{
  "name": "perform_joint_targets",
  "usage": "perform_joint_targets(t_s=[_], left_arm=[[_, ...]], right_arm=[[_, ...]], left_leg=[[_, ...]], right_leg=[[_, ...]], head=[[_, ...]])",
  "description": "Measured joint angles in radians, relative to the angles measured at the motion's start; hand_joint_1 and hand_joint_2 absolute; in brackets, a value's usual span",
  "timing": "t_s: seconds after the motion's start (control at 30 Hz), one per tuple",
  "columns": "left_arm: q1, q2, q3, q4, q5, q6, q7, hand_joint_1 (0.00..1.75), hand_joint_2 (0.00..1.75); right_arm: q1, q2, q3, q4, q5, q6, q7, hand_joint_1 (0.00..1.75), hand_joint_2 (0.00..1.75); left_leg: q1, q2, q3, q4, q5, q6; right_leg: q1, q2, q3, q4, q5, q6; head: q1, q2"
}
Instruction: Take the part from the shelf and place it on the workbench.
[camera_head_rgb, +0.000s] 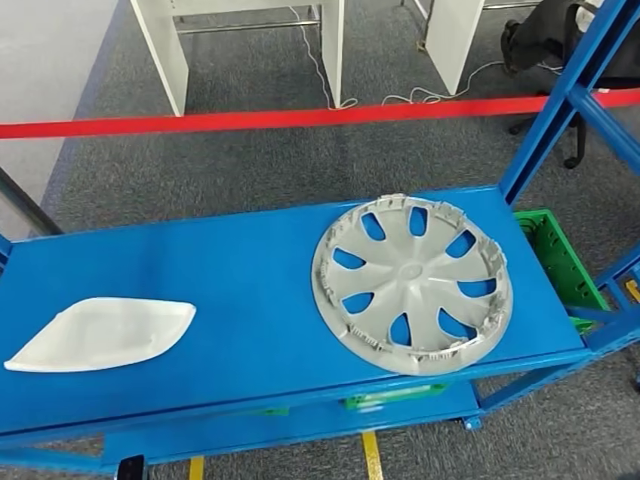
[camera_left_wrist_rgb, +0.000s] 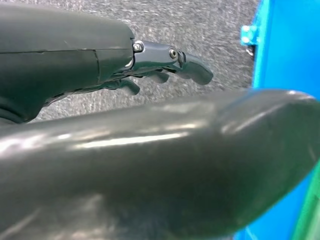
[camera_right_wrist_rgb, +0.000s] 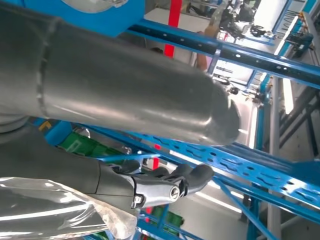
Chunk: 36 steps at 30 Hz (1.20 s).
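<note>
A grey wheel cover lay flat on the blue shelf at three o'clock, nearer the right arm. The left hand was empty with extended fingers; the right hand apparently likewise.

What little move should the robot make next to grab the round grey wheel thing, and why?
Probably lift the right hand up toward the wheel cover. That hand has straight fingers holding nothing, while the cover lies flat and untouched on the blue surface.
</note>
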Motion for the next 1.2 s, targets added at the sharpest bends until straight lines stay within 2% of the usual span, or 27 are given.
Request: perform_joint_targets(t_s=[0.03, 0.07, 0.13, 0.17, 0.2, 0.23, 0.27, 0.3, 0.33, 0.37, 0.4, 0.5, 0.57, 0.63, 0.67, 0.7, 0.73, 0.77, 0.83, 0.87, 0.97, 1.03, 1.07, 1.13, 1.17, 1.2], left_arm=[[-0.001, 0.000, 0.000, 0.000, -0.001, 0.000, -0.001, 0.00, 0.00], [-0.002, -0.001, 0.000, 0.000, -0.002, 0.000, -0.001, 0.00, 0.00], [0.000, -0.002, 0.001, 0.000, -0.003, 0.000, 0.000, 0.00, 0.00], [0.001, -0.001, 0.002, 0.000, -0.005, 0.000, 0.001, 0.00, 0.00], [0.002, -0.001, 0.002, 0.000, -0.009, -0.002, 0.004, 0.00, 0.00], [0.003, 0.000, 0.002, 0.000, -0.014, -0.004, 0.008, 0.00, 0.00], [0.003, 0.001, 0.002, 0.000, -0.020, -0.008, 0.012, 0.00, 0.00], [0.003, 0.002, 0.002, 0.000, -0.026, -0.011, 0.015, 0.00, 0.00], [0.001, 0.002, 0.002, 0.001, -0.031, -0.015, 0.017, 0.00, 0.00], [0.001, 0.002, 0.002, 0.001, -0.033, -0.017, 0.018, 0.00, 0.00], [0.001, 0.002, 0.002, 0.001, -0.035, -0.018, 0.018, 0.00, 0.00], [0.003, 0.003, 0.002, 0.001, -0.036, -0.020, 0.018, 0.00, 0.00], [0.000, 0.004, 0.003, 0.001, -0.037, -0.021, 0.018, 0.00, 0.00], [-0.001, 0.005, 0.003, 0.001, -0.037, -0.021, 0.018, 0.00, 0.00], [0.000, 0.005, 0.003, 0.001, -0.037, -0.021, 0.018, 0.00, 0.00], [0.000, 0.005, 0.003, 0.001, -0.037, -0.021, 0.018, 0.00, 0.00], [0.000, 0.005, 0.003, 0.001, -0.037, -0.021, 0.018, 0.00, 0.00], [0.000, 0.005, 0.003, 0.001, -0.037, -0.021, 0.018, 0.00, 0.00], [0.000, 0.005, 0.003, 0.001, -0.037, -0.021, 0.018, 0.00, 0.00], [-0.001, 0.004, 0.003, 0.001, -0.037, -0.021, 0.018, 0.00, 0.00], [-0.002, 0.004, 0.003, 0.001, -0.037, -0.021, 0.018, 0.00, 0.00], [-0.002, 0.005, 0.003, 0.001, -0.037, -0.021, 0.018, 0.00, 0.00], [-0.002, 0.005, 0.003, 0.001, -0.037, -0.021, 0.018, 0.00, 0.00], [-0.001, 0.005, 0.003, 0.001, -0.037, -0.021, 0.018, 0.00, 0.00], [0.000, 0.005, 0.003, 0.001, -0.037, -0.021, 0.018, 0.00, 0.00], [0.001, 0.005, 0.003, 0.001, -0.037, -0.021, 0.018, 0.00, 0.00]], right_arm=[[0.000, 0.000, 0.000, 0.000, 0.001, 0.002, 0.002, 0.00, 0.00], [-0.001, 0.000, 0.000, 0.001, 0.002, 0.004, 0.006, 0.00, 0.00], [-0.004, 0.000, -0.001, 0.004, 0.004, 0.012, 0.019, 0.00, 0.00], [-0.006, -0.001, -0.001, 0.008, 0.006, 0.018, 0.031, 0.00, 0.00], [-0.009, -0.005, -0.002, 0.014, 0.011, 0.025, 0.049, 0.00, 0.00], [-0.018, -0.011, -0.006, 0.027, 0.016, 0.036, 0.073, 0.00, 0.00], [-0.029, -0.021, -0.013, 0.044, 0.022, 0.049, 0.097, 0.00, 0.00], [-0.043, -0.032, -0.022, 0.064, 0.028, 0.063, 0.118, 0.00, 0.00], [-0.056, -0.044, -0.033, 0.085, 0.033, 0.075, 0.130, 0.00, 0.00], [-0.066, -0.055, -0.043, 0.102, 0.037, 0.083, 0.135, 0.00, 0.00], [-0.074, -0.063, -0.051, 0.116, 0.041, 0.089, 0.137, 0.00, 0.00], [-0.090, -0.082, -0.065, 0.143, 0.050, 0.096, 0.138, 0.00, 0.00], [-0.097, -0.090, -0.072, 0.153, 0.054, 0.097, 0.138, 0.00, 0.00], [-0.100, -0.095, -0.077, 0.164, 0.055, 0.098, 0.138, 0.00, 0.00], [-0.100, -0.097, -0.080, 0.168, 0.055, 0.099, 0.138, 0.00, 0.00], [-0.100, -0.100, -0.082, 0.172, 0.055, 0.099, 0.138, 0.00, 0.00], [-0.101, -0.102, -0.084, 0.176, 0.055, 0.099, 0.139, 0.00, 0.00], [-0.102, -0.104, -0.085, 0.178, 0.055, 0.099, 0.139, 0.00, 0.00], [-0.105, -0.107, -0.085, 0.183, 0.055, 0.099, 0.139, 0.00, 0.00], [-0.107, -0.108, -0.085, 0.185, 0.055, 0.099, 0.139, 0.00, 0.00], [-0.108, -0.108, -0.087, 0.188, 0.056, 0.099, 0.139, 0.00, 0.00], [-0.110, -0.108, -0.088, 0.189, 0.056, 0.099, 0.139, 0.00, 0.00], [-0.111, -0.108, -0.089, 0.189, 0.056, 0.099, 0.139, 0.00, 0.00], [-0.112, -0.109, -0.090, 0.192, 0.056, 0.099, 0.139, 0.00, 0.00], [-0.112, -0.109, -0.090, 0.194, 0.056, 0.099, 0.139, 0.00, 0.00], [-0.112, -0.109, -0.090, 0.195, 0.058, 0.100, 0.139, 0.00, 0.00]], left_leg=[[0.001, 0.001, -0.027, 0.048, -0.001, -0.006], [0.004, 0.001, -0.061, 0.103, -0.016, -0.011], [0.011, 0.002, -0.130, 0.188, -0.071, -0.020], [0.014, 0.002, -0.151, 0.200, -0.085, -0.023], [0.017, 0.002, -0.160, 0.184, -0.073, -0.026], [0.019, 0.002, -0.154, 0.139, -0.031, -0.028], [0.020, 0.002, -0.141, 0.078, 0.024, -0.029], [0.020, 0.003, -0.130, 0.022, 0.060, -0.029], [0.018, 0.004, -0.121, -0.020, 0.080, -0.025], [0.016, 0.004, -0.119, -0.039, 0.087, -0.019], [0.013, 0.005, -0.120, -0.041, 0.080, -0.011], [0.015, 0.006, -0.112, -0.052, 0.099, 0.013], [0.017, 0.007, -0.108, -0.058, 0.100, 0.024], [0.013, 0.008, -0.108, -0.057, 0.097, 0.029], [0.012, 0.008, -0.107, -0.057, 0.094, 0.031], [0.010, 0.007, -0.104, -0.057, 0.092, 0.032], [0.010, 0.006, -0.100, -0.057, 0.089, 0.032], [0.009, 0.006, -0.095, -0.057, 0.084, 0.031], [0.006, 0.005, -0.087, -0.055, 0.077, 0.025], [0.005, 0.004, -0.086, -0.054, 0.075, 0.020], [0.006, 0.004, -0.085, -0.053, 0.072, 0.007], [0.007, 0.004, -0.096, -0.021, 0.046, -0.004], [0.009, 0.005, -0.116, 0.025, 0.019, -0.009], [0.012, 0.005, -0.177, 0.156, -0.039, -0.018], [0.014, 0.005, -0.202, 0.207, -0.053, -0.020], [0.015, 0.005, -0.212, 0.224, -0.048, -0.021]], right_leg=[[-0.004, -0.002, 0.015, -0.012, -0.002, -0.004], [-0.005, -0.003, 0.027, -0.019, -0.006, -0.007], [-0.007, -0.003, 0.046, -0.024, -0.018, -0.011], [-0.007, -0.001, 0.054, -0.024, -0.025, -0.011], [-0.008, 0.000, 0.063, -0.024, -0.032, -0.010], [-0.009, 0.002, 0.073, -0.024, -0.039, -0.008], [-0.010, 0.003, 0.081, -0.024, -0.045, -0.005], [-0.010, 0.004, 0.088, -0.023, -0.051, 0.001], [-0.010, 0.005, 0.090, -0.022, -0.056, 0.007], [-0.009, 0.005, 0.090, -0.022, -0.060, 0.014], [-0.008, 0.005, 0.089, -0.022, -0.064, 0.021], [-0.009, 0.004, 0.083, -0.011, -0.085, 0.040], [-0.009, 0.003, 0.046, 0.069, -0.136, 0.047], [-0.009, 0.002, -0.023, 0.198, -0.194, 0.051], [-0.009, 0.002, -0.049, 0.240, -0.201, 0.051], [-0.009, 0.002, -0.057, 0.245, -0.187, 0.050], [-0.009, 0.002, -0.045, 0.210, -0.154, 0.047], [-0.008, 0.002, -0.018, 0.144, -0.110, 0.044], [-0.006, 0.001, 0.037, 0.026, -0.055, 0.035], [-0.004, 0.002, 0.052, -0.005, -0.046, 0.032], [-0.002, 0.004, 0.061, -0.017, -0.044, 0.021], [-0.007, 0.001, 0.067, -0.025, -0.042, 0.010], [-0.009, -0.001, 0.070, -0.028, -0.042, 0.005], [-0.009, -0.003, 0.071, -0.028, -0.044, -0.001], [-0.009, -0.003, 0.072, -0.028, -0.044, -0.002], [-0.009, -0.003, 0.074, -0.028, -0.045, -0.002]], head=[[-0.001, 0.000], [-0.002, 0.000], [-0.003, 0.000], [-0.004, 0.000], [-0.004, 0.000], [-0.004, 0.000], [-0.004, 0.000], [-0.003, 0.000], [-0.004, 0.000], [-0.004, 0.000], [-0.004, 0.000], [-0.001, 0.000], [0.002, 0.000], [0.004, 0.000], [0.004, 0.000], [0.004, 0.000], [0.004, 0.000], [0.004, 0.000], [0.004, 0.000], [0.004, 0.000], [0.003, 0.000], [0.001, 0.000], [0.000, 0.000], [-0.002, 0.000], [-0.001, 0.000], [-0.001, 0.000]])
